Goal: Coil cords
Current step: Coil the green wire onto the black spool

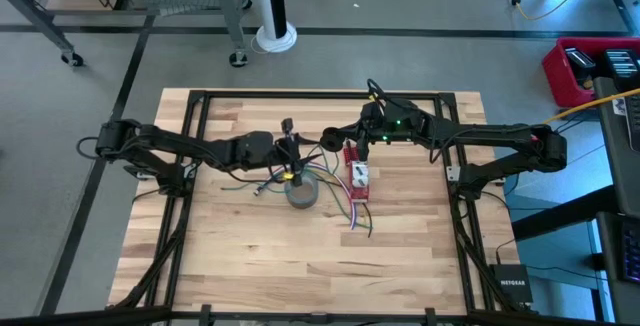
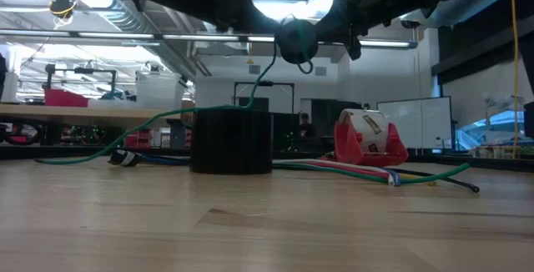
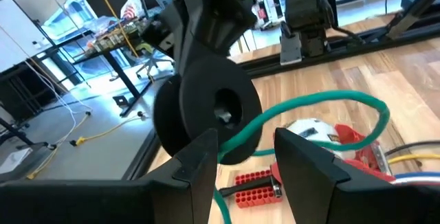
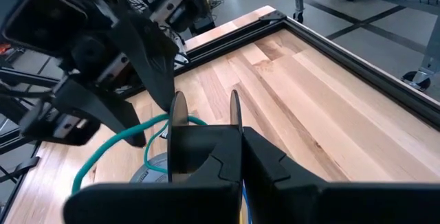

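Green cord is seen running through the gap between the left gripper's fingers, which are set partly apart; whether they pinch it cannot be told. A black spool is held up just in front of that gripper, above the middle of the bench. The spool's rim is clamped by the right gripper, fingers closed tight on it. In the low view the spool is seen well clear of the bench top, with the cord hanging from it in a loose arc down to the surface and trailing off toward the left edge of that view.

Cord look: thin, green, with a bare end lying on the wood. No finished ring can be seen yet; most of the length is slack.

A grey tape roll is placed upright near the bench centre, below and to the left of the spool. A red tape dispenser is set just beside it, toward the right arm, with a bundle of coloured wires lying beside it.
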